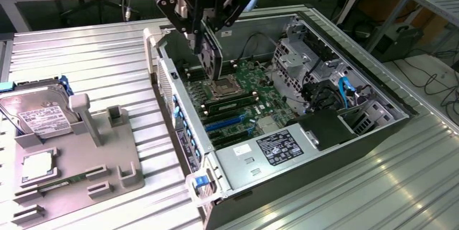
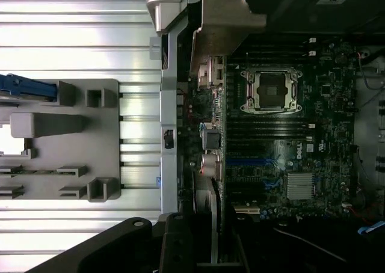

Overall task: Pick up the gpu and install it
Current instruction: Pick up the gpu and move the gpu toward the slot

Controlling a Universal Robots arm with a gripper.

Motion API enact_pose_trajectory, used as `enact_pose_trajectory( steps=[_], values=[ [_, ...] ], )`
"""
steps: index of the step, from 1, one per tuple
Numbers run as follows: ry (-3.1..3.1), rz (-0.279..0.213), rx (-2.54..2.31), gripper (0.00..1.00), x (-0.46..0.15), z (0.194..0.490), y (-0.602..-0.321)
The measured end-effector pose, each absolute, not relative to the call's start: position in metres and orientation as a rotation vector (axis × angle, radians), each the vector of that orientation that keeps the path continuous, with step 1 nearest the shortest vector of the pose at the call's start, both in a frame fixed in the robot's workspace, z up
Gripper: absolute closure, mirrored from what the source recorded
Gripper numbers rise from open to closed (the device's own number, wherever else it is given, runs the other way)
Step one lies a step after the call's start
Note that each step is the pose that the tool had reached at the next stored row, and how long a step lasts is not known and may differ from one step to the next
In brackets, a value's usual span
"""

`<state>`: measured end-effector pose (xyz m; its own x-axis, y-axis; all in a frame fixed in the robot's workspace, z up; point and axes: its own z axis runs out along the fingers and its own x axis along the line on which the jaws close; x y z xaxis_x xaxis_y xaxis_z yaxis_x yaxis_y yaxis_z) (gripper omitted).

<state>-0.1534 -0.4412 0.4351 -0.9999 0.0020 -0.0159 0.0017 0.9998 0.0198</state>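
Observation:
The gpu (image 1: pixel 210 54) is a thin dark card that hangs upright, edge-down, over the open computer case (image 1: pixel 287 181). My gripper (image 1: pixel 205 32) is shut on its top edge. The card's lower edge hovers above the motherboard (image 1: pixel 248 103), close to the CPU socket (image 1: pixel 226 86) and near the case's rear wall. In the wrist view the gpu (image 2: pixel 215 159) appears edge-on, with its pale metal bracket (image 2: pixel 224 26) at one end. There it runs beside the CPU socket (image 2: pixel 271 91) and the blue slots (image 2: pixel 252 163). My gripper (image 2: pixel 213 249) clamps it from both sides.
A grey parts fixture (image 1: pixel 79 171) lies on the ribbed metal table at the exterior view's left, holding a silver hard drive (image 1: pixel 40 114) and a small square CPU chip (image 1: pixel 37 166). Drive cages and blue cables (image 1: pixel 344 93) fill the case's far side.

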Motion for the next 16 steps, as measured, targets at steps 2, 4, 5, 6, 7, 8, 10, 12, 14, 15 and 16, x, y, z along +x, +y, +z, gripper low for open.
enact_pose_trajectory(
  steps=[2, 4, 5, 6, 7, 8, 10, 12, 14, 15, 16],
  values=[
    [3.126, 0.031, 0.003, 0.72, -0.149, 0.435, -0.441],
    [3.126, 0.031, 0.003, 0.72, -0.145, 0.435, -0.441],
    [3.126, 0.031, 0.003, 0.72, -0.143, 0.435, -0.441],
    [3.126, 0.031, 0.003, 0.72, -0.141, 0.435, -0.441],
    [3.126, 0.031, 0.003, 0.72, -0.139, 0.435, -0.441],
    [3.126, 0.031, 0.003, 0.72, -0.137, 0.435, -0.441],
    [3.126, 0.031, 0.003, 0.72, -0.133, 0.435, -0.441],
    [3.126, 0.031, 0.003, 0.72, -0.129, 0.435, -0.441],
    [3.126, 0.031, 0.003, 0.72, -0.126, 0.435, -0.441],
    [3.126, 0.031, 0.003, 0.72, -0.124, 0.435, -0.441],
    [3.126, 0.031, 0.003, 0.72, -0.122, 0.435, -0.441]
  ],
)
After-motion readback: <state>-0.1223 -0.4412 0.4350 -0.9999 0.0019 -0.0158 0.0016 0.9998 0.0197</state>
